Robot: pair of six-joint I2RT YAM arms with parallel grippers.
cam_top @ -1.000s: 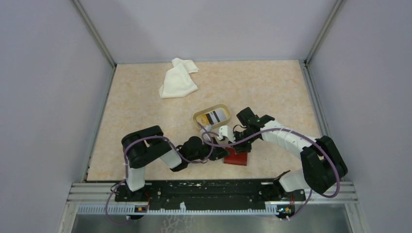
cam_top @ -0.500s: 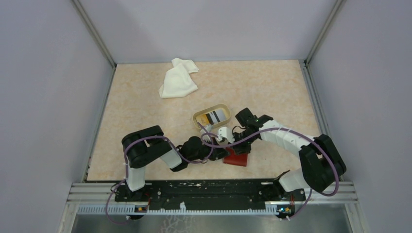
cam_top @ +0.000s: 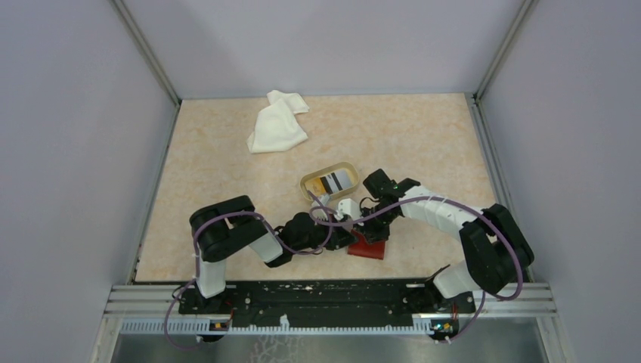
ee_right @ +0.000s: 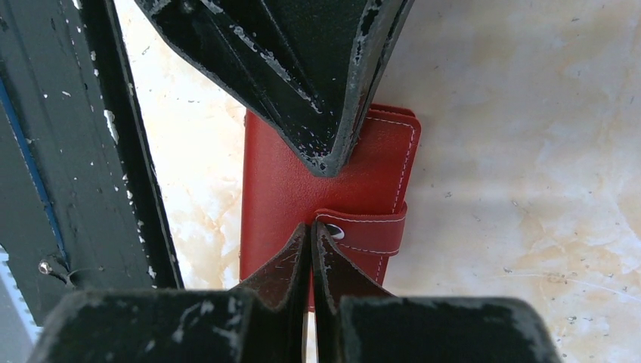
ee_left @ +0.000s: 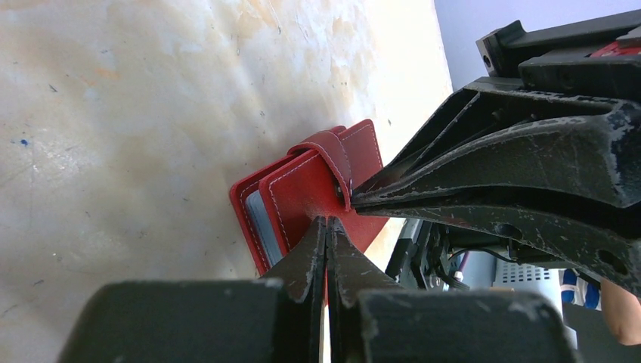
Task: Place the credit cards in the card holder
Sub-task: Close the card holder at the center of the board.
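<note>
Tabletop [cam_top: 423, 136]: carried everything; nothing on it had shifted over the last second.
Right arm [cam_top: 453, 215]: the only mover; its elbow had drawn in leftward and its wrist had edged closer over the holder.
Left arm [cam_top: 227, 234]: unchanged, reaching rightward along the near edge.
Cloth [cam_top: 277, 122]: lay crumpled toward the far left corner.
Dish [cam_top: 306, 184]: sat about mid-tabletop.
Card holder [ee_right: 287, 181]: lay folded by the near edge, about midway along, strap wrapped over its side.
Right gripper [ee_right: 310, 231]: jaws pressed together, tip against the strap by the snap, pinching nothing.
Left gripper [ee_left: 326, 227]: jaws pressed together, tip pressing the red cover, apparently steadying it.
Credit cards [cam_top: 335, 181]: lay in the dish, none moved.
Meaning: the small approach looked like work on the snap; the holder had yet to be opened and no card was in.
</note>
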